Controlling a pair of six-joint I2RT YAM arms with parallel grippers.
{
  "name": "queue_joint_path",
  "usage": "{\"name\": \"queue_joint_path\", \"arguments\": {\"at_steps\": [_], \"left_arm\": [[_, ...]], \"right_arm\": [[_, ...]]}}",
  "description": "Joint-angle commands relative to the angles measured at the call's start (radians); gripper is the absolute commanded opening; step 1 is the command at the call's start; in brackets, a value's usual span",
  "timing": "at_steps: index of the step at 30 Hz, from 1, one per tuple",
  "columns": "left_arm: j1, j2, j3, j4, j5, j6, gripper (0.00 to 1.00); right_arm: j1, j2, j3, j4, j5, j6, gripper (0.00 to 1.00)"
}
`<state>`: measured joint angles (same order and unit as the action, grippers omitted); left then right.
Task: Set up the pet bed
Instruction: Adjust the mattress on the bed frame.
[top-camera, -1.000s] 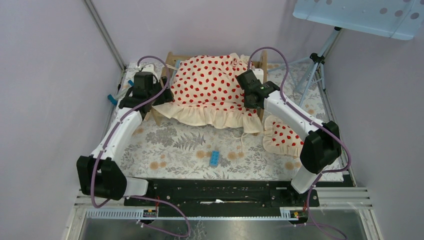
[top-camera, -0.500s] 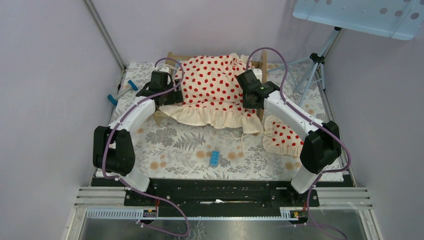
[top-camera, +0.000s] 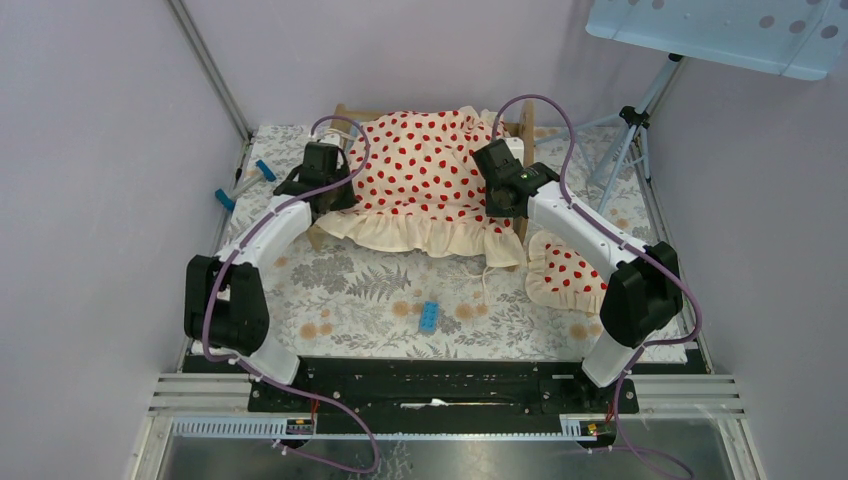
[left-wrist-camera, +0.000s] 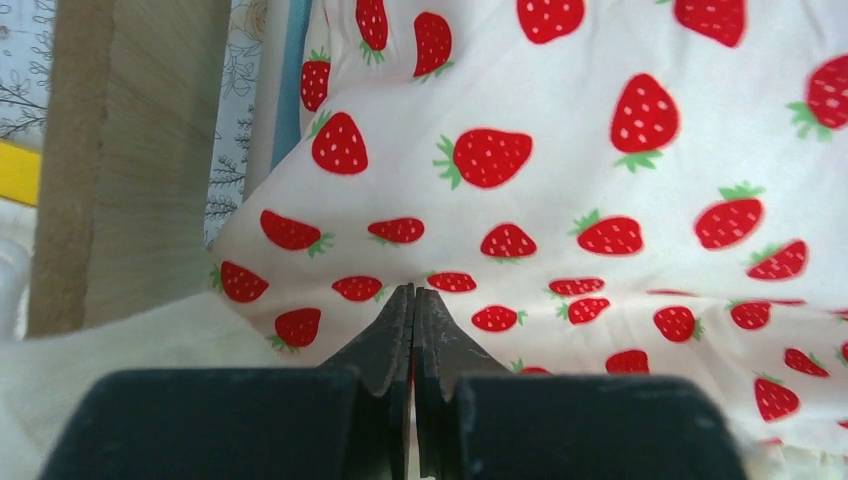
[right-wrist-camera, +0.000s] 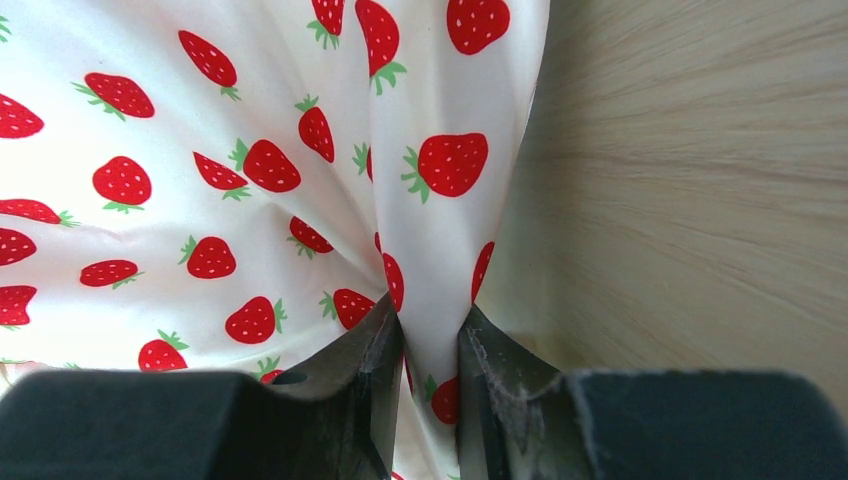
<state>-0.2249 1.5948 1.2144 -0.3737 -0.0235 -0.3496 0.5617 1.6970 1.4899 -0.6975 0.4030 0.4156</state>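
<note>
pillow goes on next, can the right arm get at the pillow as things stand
Probably not yet: the right claw pinches a fold of the blanket. Once it lets go, the pillow lies uncovered right beside that arm.

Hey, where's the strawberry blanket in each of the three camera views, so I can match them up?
Top external: blanket draped over the pet bed, upper centre.
Left wrist: blanket fills most of the frame, right of the wood.
Right wrist: blanket fills the left half, a fold pinched in the right gripper.
Shared landmark: the bed's light-wood end board beside it.
</note>
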Motion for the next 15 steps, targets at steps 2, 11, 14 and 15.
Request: {"name": "queue_joint_path", "arguments": {"at_steps": [2, 11, 14, 15], "left_arm": [[0.002, -0.160, -0.007, 0.007, -0.035, -0.001, 0.00], [0.002, -0.190, 0.044, -0.038, -0.074, 0.016, 0.69], [0.002, -0.136, 0.053, -0.022, -0.067, 0.021, 0.81], [0.002, -0.121, 0.053, -0.014, -0.068, 0.022, 0.83]], "right_arm": [[-0.005, -0.048, 0.007, 0.009, 0.029, -0.013, 0.30], [-0.005, -0.065, 0.006, 0.009, 0.024, -0.017, 0.31], [-0.005, -0.064, 0.000, 0.010, 0.012, -0.019, 0.31], [-0.005, -0.063, -0.001, 0.011, 0.009, -0.020, 0.31]]}}
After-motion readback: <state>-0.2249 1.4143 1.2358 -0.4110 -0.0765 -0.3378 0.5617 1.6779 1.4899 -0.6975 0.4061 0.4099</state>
